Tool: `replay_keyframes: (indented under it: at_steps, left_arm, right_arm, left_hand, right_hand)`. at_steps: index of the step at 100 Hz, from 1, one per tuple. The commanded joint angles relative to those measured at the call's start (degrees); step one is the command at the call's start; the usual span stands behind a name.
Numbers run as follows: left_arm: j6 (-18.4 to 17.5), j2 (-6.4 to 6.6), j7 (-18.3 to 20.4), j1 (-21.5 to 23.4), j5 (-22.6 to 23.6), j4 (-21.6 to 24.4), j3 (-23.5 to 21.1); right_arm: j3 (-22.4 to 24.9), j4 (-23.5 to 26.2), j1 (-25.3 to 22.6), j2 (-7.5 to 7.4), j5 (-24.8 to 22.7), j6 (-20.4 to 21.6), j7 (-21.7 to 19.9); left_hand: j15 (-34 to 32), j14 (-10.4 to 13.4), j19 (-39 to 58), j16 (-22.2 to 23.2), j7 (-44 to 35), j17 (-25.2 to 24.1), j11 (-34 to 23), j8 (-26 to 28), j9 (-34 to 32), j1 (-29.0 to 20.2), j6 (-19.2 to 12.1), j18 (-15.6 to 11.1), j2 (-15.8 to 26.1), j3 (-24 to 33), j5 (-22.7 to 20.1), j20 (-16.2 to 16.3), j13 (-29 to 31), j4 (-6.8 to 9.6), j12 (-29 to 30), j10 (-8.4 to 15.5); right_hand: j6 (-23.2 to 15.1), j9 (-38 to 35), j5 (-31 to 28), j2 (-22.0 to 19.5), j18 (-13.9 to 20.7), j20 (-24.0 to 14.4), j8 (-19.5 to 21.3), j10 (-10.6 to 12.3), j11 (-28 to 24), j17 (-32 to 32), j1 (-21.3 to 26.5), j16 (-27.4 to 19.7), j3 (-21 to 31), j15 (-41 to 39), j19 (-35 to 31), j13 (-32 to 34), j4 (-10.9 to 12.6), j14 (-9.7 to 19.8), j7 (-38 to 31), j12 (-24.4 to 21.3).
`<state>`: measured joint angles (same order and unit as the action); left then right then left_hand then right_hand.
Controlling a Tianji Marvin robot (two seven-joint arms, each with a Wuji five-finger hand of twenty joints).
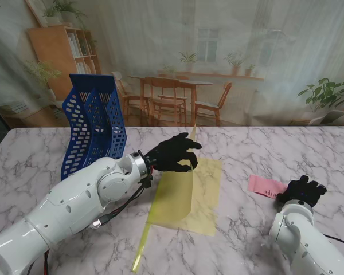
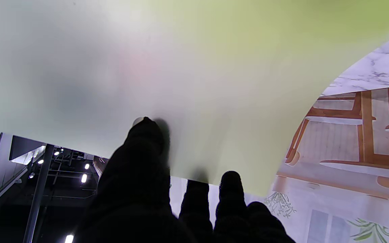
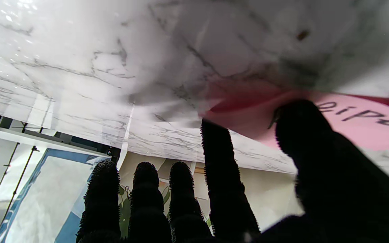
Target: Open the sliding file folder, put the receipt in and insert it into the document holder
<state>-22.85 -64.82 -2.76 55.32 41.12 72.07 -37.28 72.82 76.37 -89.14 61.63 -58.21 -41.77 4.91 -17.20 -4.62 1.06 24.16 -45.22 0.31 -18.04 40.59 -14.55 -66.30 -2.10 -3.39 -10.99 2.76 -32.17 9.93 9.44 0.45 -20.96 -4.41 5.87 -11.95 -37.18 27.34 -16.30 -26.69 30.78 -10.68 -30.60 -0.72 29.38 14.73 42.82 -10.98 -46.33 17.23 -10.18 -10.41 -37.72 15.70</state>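
A yellow-green translucent file folder lies in the middle of the table. My left hand is shut on its upper cover and holds that sheet lifted and curved; in the left wrist view the thumb presses on the cover. The folder's slide bar is still partly on its left edge, sticking out toward me. The pink receipt lies to the right. My right hand is at its near end, with thumb and index finger pinching the receipt's edge. The blue document holder stands at the far left.
The marble table ends at a printed backdrop of a dining room behind. My left forearm stretches across the near left part of the table, close to the document holder's base.
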Motion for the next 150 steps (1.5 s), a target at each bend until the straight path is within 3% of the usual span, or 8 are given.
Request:
replay_keyframes:
  at_steps: [1,13,31,57,86,119,150]
  left_arm:
    - [-0.1,-0.24,0.7,-0.3,-0.1,-0.1,0.1]
    - [0.0,-0.28,0.6,-0.3,-0.1,-0.3,0.2]
    - [0.1,-0.34,0.6,-0.4,-0.2,-0.4,0.5]
    - [0.3,-0.46,0.7,-0.8,-0.4,-0.6,0.9]
    - [0.6,-0.59,0.9,-1.2,-0.9,-1.0,1.3]
    - [0.4,-0.52,1.2,-1.7,-0.6,-1.3,1.6]
    - [0.6,-0.83,0.6,-1.9,-0.9,-1.7,2.2]
  right_arm:
    - [0.0,-0.7,-0.5,0.52,0.5,0.3,0.1]
    - [0.3,-1.3,-0.5,0.86,1.3,1.2,2.0]
    - [0.7,-1.6,-0.6,1.28,2.5,2.2,3.9]
    - [2.7,-1.2,-1.5,1.96,3.4,6.3,8.1]
    - [6.7,5.1,-4.7,2.22,4.3,11.9,8.3]
    - [11.2,17.8,-8.8,1.46,5.5,17.6,-1.0]
    - [10.0,25.5,-8.7,0.37,7.0,18.3,-11.0]
  left_hand:
    - [0.8,-0.3,-0.4,0.1,-2.9,-1.2,0.7,2.2,-0.7,-1.7,2.9,-1.2,2.1,0.7,-1.6,0.9,0.3,-0.69,-0.3,-0.3]
    - [0.8,-0.3,-0.4,0.1,-2.9,-1.2,0.7,2.2,-0.7,-1.7,2.8,-1.2,2.0,0.7,-1.6,0.9,0.4,-0.69,-0.3,-0.3]
    - [0.8,-0.3,-0.4,0.0,-2.8,-1.2,0.6,2.1,-0.7,-1.7,2.7,-1.2,2.1,0.6,-1.6,0.9,0.4,-0.69,-0.3,-0.3]
    - [0.8,-0.4,-0.4,0.0,-2.8,-1.3,0.6,2.1,-0.7,-1.7,2.7,-1.1,2.1,0.6,-1.6,0.8,0.4,-0.66,-0.3,-0.3]
    - [0.8,-0.2,-0.6,0.0,-2.8,-1.3,0.6,2.1,-0.7,-1.6,2.5,-1.0,2.2,0.5,-1.5,0.7,0.3,-0.68,-0.3,-0.3]
    - [0.8,-0.3,-0.7,0.0,-2.8,-1.3,0.6,2.0,-0.6,-1.6,2.5,-0.9,2.2,0.5,-1.4,0.4,0.2,-0.65,-0.3,-0.3]
    - [0.8,-0.3,-0.8,0.0,-2.8,-1.2,0.5,2.0,-0.5,-1.7,2.3,-0.9,2.4,0.5,-1.2,0.3,0.1,-0.63,-0.3,-0.3]
  right_hand:
    - [-8.6,-1.0,-3.9,-1.8,0.2,1.2,-4.5,-0.5,-1.3,-0.3,3.4,-0.9,-0.8,-1.9,-0.9,-0.1,-2.5,0.2,-6.7,0.5]
    - [-12.4,-3.4,-4.3,-2.5,0.1,1.5,-9.6,0.0,-1.7,0.0,7.9,-0.6,-2.5,-2.9,-1.4,0.9,-2.9,0.3,-14.8,0.8]
    - [-13.9,-6.5,-9.8,-4.2,0.0,1.3,-9.4,0.1,-3.7,0.5,11.7,0.0,-1.4,-4.4,-1.9,2.1,-2.4,0.4,-18.1,1.7]
    - [-7.9,-10.3,-12.0,-3.7,-0.6,0.4,-3.9,-0.6,-10.3,2.7,14.2,2.4,2.0,-10.0,-5.5,5.1,-2.3,-0.1,-21.8,4.7]
    - [-0.7,-14.5,-11.8,-3.1,-0.8,0.2,0.6,-1.2,-15.7,5.5,15.5,4.4,5.9,-15.6,-12.2,8.5,-2.6,-1.1,-24.5,7.2]
    - [3.5,-16.0,-13.8,-2.3,-1.2,1.2,1.0,-2.2,-16.4,5.8,14.8,5.1,8.9,-17.8,-14.4,9.4,-2.8,-1.8,-25.0,7.6]
    - [5.2,-17.6,-14.9,-0.8,-1.5,1.7,1.6,-2.8,-16.7,6.5,14.3,5.7,11.8,-19.3,-15.7,10.7,-2.0,-2.4,-24.9,7.6]
